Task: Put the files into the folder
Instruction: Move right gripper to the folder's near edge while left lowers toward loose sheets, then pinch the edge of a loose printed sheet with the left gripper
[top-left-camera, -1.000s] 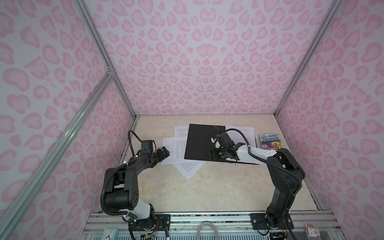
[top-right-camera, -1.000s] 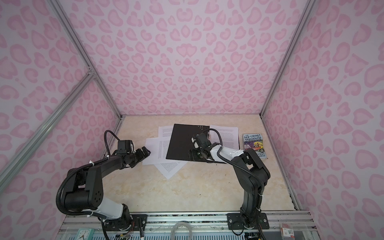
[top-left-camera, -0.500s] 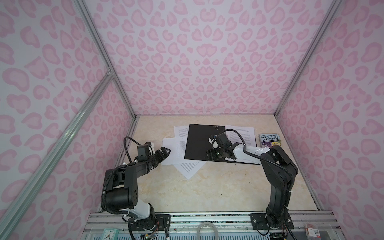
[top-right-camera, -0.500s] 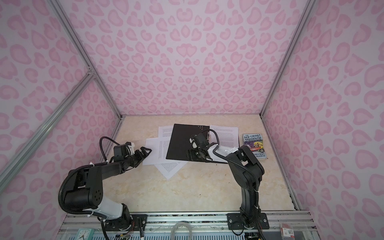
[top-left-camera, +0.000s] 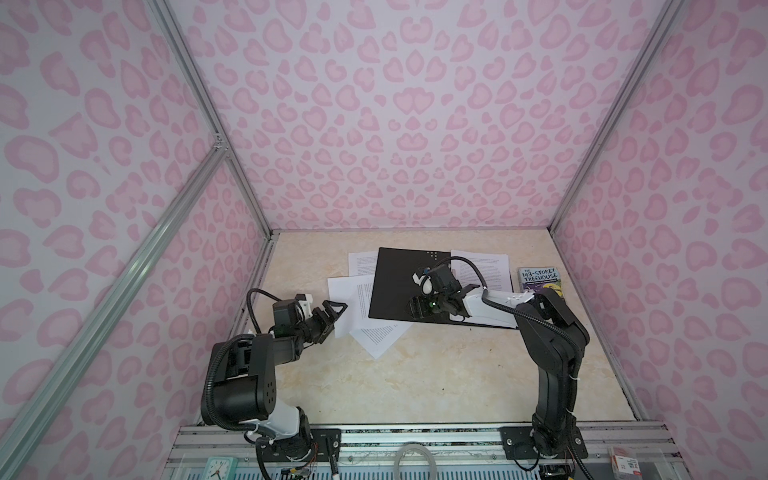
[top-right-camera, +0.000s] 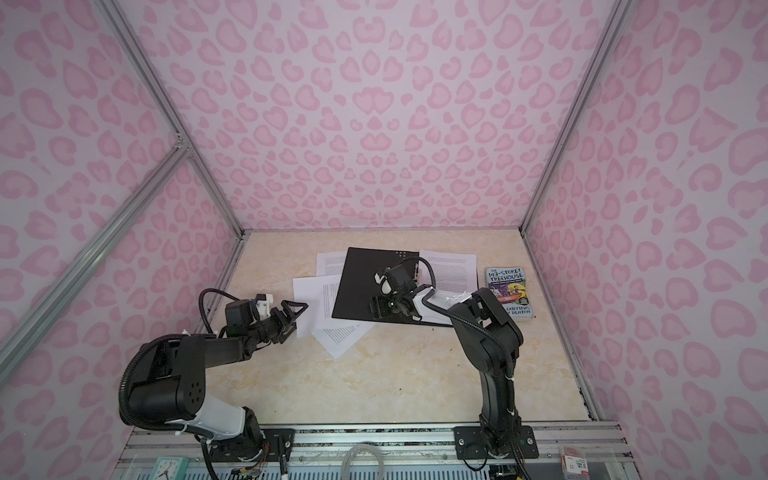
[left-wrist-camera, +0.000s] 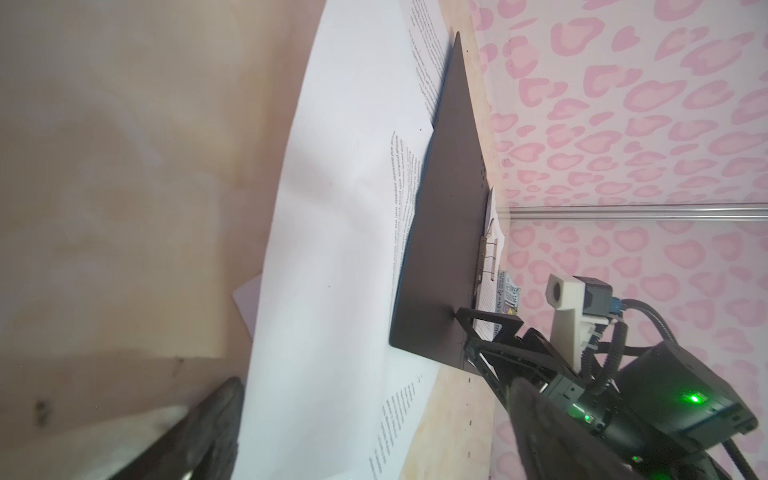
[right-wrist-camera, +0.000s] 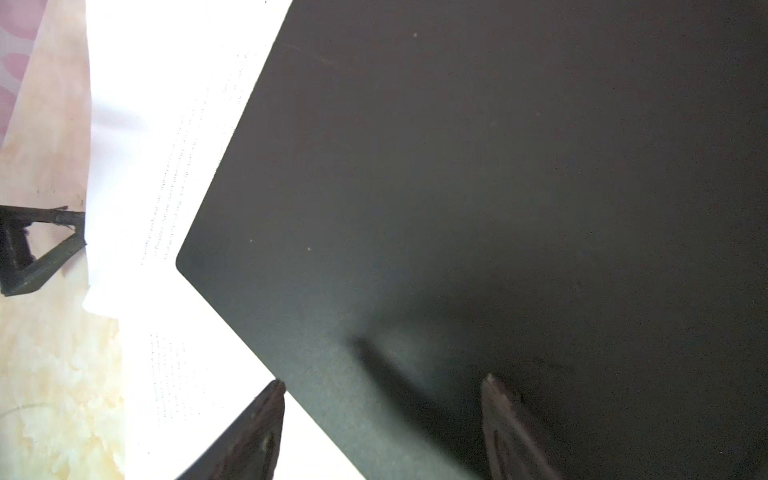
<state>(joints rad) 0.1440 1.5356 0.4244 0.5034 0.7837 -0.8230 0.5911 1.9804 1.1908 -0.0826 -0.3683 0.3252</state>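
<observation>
Open folder lies black side up at far centre, over loose files fanned to its left. The left gripper is spread at a sheet's left edge. The right gripper is spread over the folder's near edge. Risk: tugging the covered sheets may drag the folder or crumple the paper.

The right gripper has slid a little toward the left edge of the surface across the folder's black cover. Its arm's elbow has swung in toward the left edge behind it. The left gripper has edged closer to the files, its tips now at the nearest sheet's edge.
</observation>
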